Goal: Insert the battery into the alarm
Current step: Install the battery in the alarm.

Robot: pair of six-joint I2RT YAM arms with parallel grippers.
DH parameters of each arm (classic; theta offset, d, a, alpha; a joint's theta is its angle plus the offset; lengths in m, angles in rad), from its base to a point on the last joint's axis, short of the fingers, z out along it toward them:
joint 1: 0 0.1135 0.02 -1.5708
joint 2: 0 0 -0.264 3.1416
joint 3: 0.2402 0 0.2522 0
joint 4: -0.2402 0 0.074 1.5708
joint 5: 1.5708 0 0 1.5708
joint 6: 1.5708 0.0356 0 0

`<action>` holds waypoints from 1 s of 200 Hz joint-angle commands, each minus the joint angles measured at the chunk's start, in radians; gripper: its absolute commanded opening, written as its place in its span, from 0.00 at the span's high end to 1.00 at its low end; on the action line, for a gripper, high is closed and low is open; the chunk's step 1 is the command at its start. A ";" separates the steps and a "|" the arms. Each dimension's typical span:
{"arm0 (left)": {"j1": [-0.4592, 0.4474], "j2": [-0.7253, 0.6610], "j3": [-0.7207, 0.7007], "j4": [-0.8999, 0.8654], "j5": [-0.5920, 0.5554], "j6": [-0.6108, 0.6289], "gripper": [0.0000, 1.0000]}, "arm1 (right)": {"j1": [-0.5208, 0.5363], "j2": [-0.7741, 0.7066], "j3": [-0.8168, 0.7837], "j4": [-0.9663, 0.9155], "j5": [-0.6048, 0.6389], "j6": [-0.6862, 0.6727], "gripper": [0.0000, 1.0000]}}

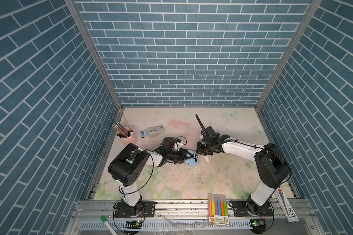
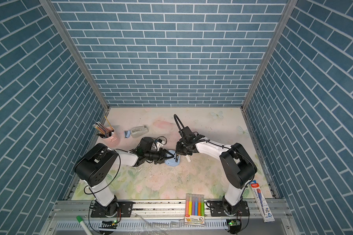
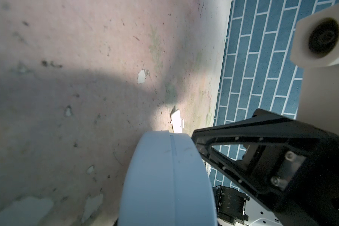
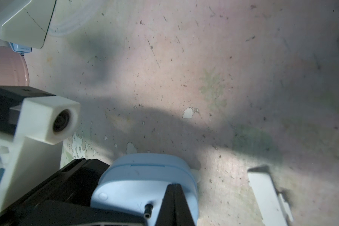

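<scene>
The light-blue alarm [image 1: 190,162] [image 2: 171,162] lies back-up in mid table in both top views. My left gripper [image 1: 189,157] [image 2: 169,157] comes in from the left and is shut on it; in the left wrist view the alarm [image 3: 168,176] hides one of the jaws. My right gripper [image 1: 196,155] [image 2: 177,155] [image 4: 174,187] is shut with nothing between the fingers, tips down on the alarm's back [image 4: 137,185]. A small dark piece with yellow marks, the battery [image 1: 196,159] [image 2: 177,159], lies on that back under the tips. The right wrist view does not show it.
A white cover plate [image 1: 206,159] [image 4: 266,195] [image 3: 177,121] lies just right of the alarm. At the back left are a pink pencil cup [image 1: 127,133], a small blue stapler [image 1: 143,134] and a grey tape dispenser [image 1: 155,131]. A highlighter pack [image 1: 218,207] and a pen box [image 1: 286,205] lie on the front rail.
</scene>
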 commanded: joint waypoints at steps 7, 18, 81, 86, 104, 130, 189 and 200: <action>0.004 0.033 0.006 -0.075 -0.033 0.014 1.00 | 0.018 -0.010 -0.042 0.003 -0.048 0.035 0.94; 0.004 0.035 0.007 -0.073 -0.032 0.012 1.00 | 0.021 -0.013 -0.042 0.012 -0.058 0.037 0.92; 0.004 0.037 0.006 -0.068 -0.029 0.012 1.00 | 0.018 -0.072 0.006 -0.068 0.025 0.034 0.79; 0.004 0.037 0.006 -0.067 -0.029 0.011 1.00 | 0.018 -0.072 0.009 -0.070 0.026 0.035 0.79; 0.004 0.041 0.004 -0.061 -0.027 0.011 1.00 | 0.017 -0.073 0.013 -0.081 0.031 0.043 0.75; 0.004 0.041 0.003 -0.059 -0.027 0.010 1.00 | 0.018 -0.074 0.001 -0.070 0.032 0.051 0.75; 0.004 0.047 0.003 -0.053 -0.024 0.005 1.00 | 0.018 -0.067 -0.004 -0.056 0.027 0.057 0.80; 0.003 0.046 0.003 -0.054 -0.024 0.005 1.00 | 0.017 -0.064 -0.003 -0.057 0.033 0.056 0.80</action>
